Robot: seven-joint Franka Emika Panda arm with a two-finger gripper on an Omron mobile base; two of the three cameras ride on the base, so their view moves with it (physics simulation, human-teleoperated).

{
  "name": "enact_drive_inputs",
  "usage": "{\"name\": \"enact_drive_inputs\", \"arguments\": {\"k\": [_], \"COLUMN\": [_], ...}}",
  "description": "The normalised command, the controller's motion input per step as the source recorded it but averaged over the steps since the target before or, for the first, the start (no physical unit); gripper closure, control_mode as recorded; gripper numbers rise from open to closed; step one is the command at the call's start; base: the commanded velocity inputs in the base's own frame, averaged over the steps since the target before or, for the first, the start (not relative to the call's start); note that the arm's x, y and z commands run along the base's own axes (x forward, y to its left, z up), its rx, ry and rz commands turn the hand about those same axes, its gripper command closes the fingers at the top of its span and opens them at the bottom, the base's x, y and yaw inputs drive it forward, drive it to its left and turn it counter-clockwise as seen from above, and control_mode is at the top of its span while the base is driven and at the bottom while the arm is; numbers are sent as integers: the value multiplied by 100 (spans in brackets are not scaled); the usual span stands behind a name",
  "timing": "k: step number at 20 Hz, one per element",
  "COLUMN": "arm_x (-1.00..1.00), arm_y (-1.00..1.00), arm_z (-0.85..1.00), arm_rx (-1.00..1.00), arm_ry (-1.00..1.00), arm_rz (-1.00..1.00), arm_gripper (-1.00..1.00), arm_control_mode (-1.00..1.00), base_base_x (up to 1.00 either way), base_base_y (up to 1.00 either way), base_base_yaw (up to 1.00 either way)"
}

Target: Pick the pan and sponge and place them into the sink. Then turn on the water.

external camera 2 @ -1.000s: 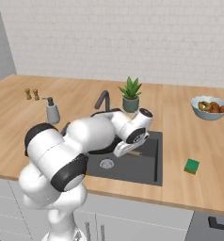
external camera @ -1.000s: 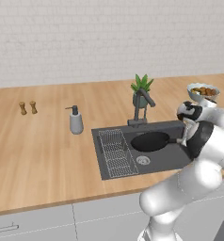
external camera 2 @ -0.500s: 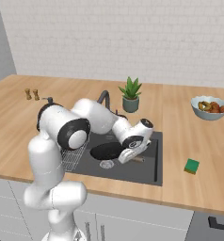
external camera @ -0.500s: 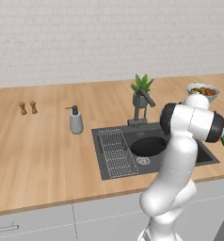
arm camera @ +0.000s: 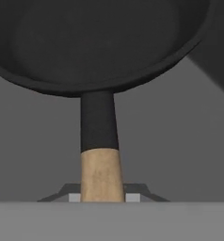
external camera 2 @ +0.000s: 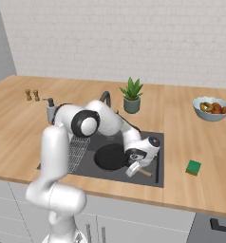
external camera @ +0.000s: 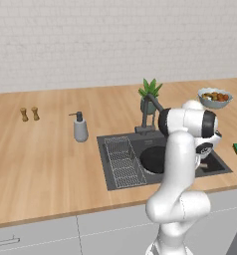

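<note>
Gripper (external camera 2: 135,168) low inside the sink (external camera 2: 155,142), fingers clamped on either side of the wooden handle of the pan (external camera 2: 110,157). Pan (arm camera: 100,42) lying in the basin beside the wire rack (external camera 2: 78,149), handle pointing toward the sink's right front corner. Sponge (external camera 2: 193,167) on the counter (external camera 2: 181,123) right of the sink, well apart from it. Faucet (external camera 2: 106,97) and potted plant (external camera 2: 132,95) behind the sink, soap bottle (external camera: 80,127) to its left, fruit bowl (external camera 2: 210,108) far right behind. Robot's own forearm blocking much of the basin in the left base view.
</note>
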Motion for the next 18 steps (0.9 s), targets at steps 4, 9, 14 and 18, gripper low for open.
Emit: {"name": "enact_drive_inputs", "arguments": {"k": [4, 9, 14, 18], "arm_x": [8, -2, -27, 7], "arm_y": [0, 1, 5, 35], "arm_z": [-33, -1, 2, 0], "arm_rx": [0, 0, 0, 0], "arm_ry": [-15, -17, -13, -2], "arm_rz": [6, 17, 28, 11], "arm_gripper": [100, 100, 100, 100], "arm_control_mode": [-100, -100, -100, -100], "base_base_x": [0, 0, 0, 0], "base_base_y": [0, 0, 0, 0], "base_base_yaw": [0, 0, 0, 0]}}
